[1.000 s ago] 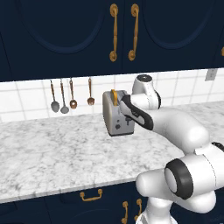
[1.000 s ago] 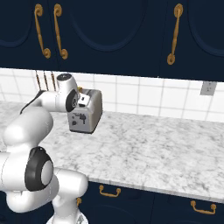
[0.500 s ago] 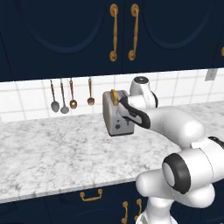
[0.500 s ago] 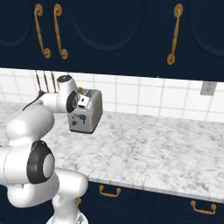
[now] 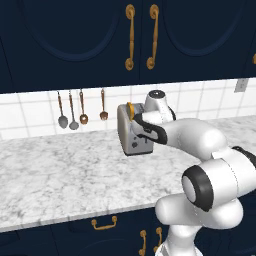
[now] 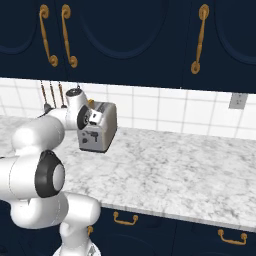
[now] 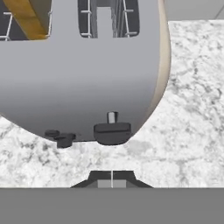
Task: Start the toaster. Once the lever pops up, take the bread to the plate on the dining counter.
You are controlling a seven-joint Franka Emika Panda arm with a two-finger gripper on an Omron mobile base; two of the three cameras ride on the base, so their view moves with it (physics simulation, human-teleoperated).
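Observation:
The silver-grey toaster stands on the marble worktop near the tiled wall, also seen from the right as toaster. A golden-orange bread slice pokes up from one slot, and the bread sits in the left slot in the hand view. My gripper is shut, its tips just off the toaster's end face, above the dark lever and beside the small knob. From the base cameras the gripper is at that end face. The plate and the dining counter are out of view.
The marble worktop runs left and right, with its front edge above navy drawers. Several utensils hang on the tiled wall left of the toaster. Navy wall cabinets hang overhead. A wall socket is at the far right.
My wrist has edged slightly toward the toaster and the elbow has shifted. The toaster and the bread have not visibly moved.

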